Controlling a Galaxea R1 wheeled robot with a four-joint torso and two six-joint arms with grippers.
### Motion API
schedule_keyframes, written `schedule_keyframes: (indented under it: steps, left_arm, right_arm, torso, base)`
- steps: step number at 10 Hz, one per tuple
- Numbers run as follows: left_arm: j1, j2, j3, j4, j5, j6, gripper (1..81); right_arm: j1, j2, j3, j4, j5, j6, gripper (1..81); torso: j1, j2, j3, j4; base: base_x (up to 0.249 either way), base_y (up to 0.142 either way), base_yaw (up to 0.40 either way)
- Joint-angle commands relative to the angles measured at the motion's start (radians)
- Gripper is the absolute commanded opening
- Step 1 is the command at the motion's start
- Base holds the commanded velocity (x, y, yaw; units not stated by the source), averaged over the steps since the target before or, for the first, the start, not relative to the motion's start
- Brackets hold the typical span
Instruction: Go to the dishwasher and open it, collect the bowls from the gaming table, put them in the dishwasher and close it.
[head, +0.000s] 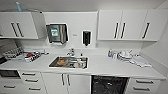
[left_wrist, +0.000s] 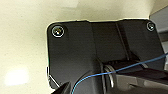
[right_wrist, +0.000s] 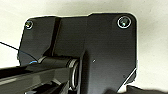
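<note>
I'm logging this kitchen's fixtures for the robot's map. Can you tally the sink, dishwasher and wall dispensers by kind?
Sink: 1
Dishwasher: 1
Steel wall dispenser: 1
Black wall dispenser: 1
Total: 4

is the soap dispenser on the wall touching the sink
Apart. In the head view the black dispenser hangs on the wall above the counter, with a stretch of white wall and countertop between it and the steel sink below.
</note>
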Motion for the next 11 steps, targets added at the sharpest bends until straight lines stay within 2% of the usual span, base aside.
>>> schedule_keyframes:
  steps: [1, 7, 9, 11]
  left_arm:
    - [-0.051, 0.0, -0.002, 0.0, 0.049, 0.012, 81.1]
    - [-0.051, -0.003, -0.002, 0.008, 0.039, 0.021, 81.1]
    - [-0.045, -0.016, 0.004, 0.048, -0.03, 0.026, 81.1]
    - [-0.046, -0.017, 0.004, 0.051, -0.034, 0.026, 81.1]
  right_arm:
    - [0.04, 0.003, 0.003, -0.003, -0.054, -0.005, 81.1]
    - [0.042, 0.002, -0.004, 0.002, -0.052, -0.002, 81.1]
    - [0.045, 0.002, -0.004, 0.0, -0.054, -0.002, 81.1]
    - [0.039, 0.003, -0.004, 0.002, -0.052, -0.002, 81.1]
  torso:
    - [0.0, 0.0, 0.0, 0.0]
    - [0.0, 0.0, 0.0, 0.0]
    - [0.0, 0.0, 0.0, 0.0]
    - [0.0, 0.0, 0.0, 0.0]
  base:
    - [0.0, 0.0, 0.358]
    - [0.0, 0.0, 0.359]
    - [0.0, 0.0, 0.358]
    - [0.0, 0.0, 0.359]
